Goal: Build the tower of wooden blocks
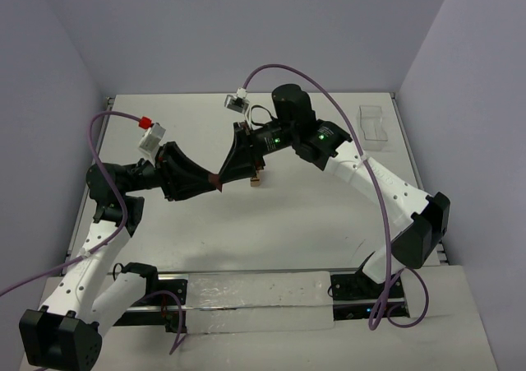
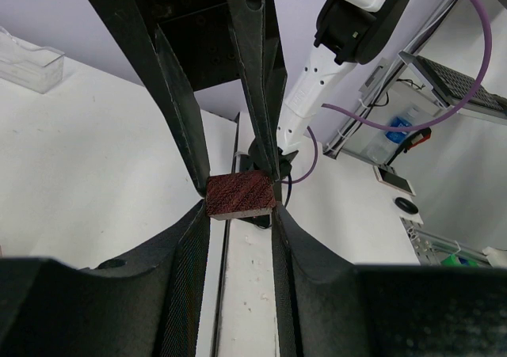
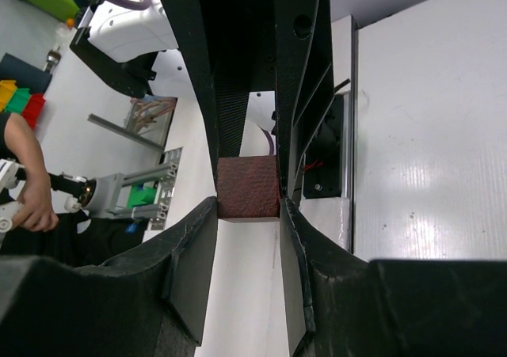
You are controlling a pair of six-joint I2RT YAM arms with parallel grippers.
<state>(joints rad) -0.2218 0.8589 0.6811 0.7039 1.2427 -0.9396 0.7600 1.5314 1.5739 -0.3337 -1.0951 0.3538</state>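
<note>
- Top: brown block looks held above the tabletop centre. Left gripper comes from 9 o'clock, right gripper from 2 o'clock. Tan block just at 3 o'clock.
- L wrist: left gripper clamps block on side faces.
- R wrist: right gripper narrow, flanking same block; contact, can't tell.
- Probably light, stiff, smooth wood; pinch opposite flat faces.

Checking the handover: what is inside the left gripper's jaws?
A dark brown block, gripped by the left gripper; the right gripper flanks it, not yet closed, from the opposite side. The faces against the fingers are covered.
</note>
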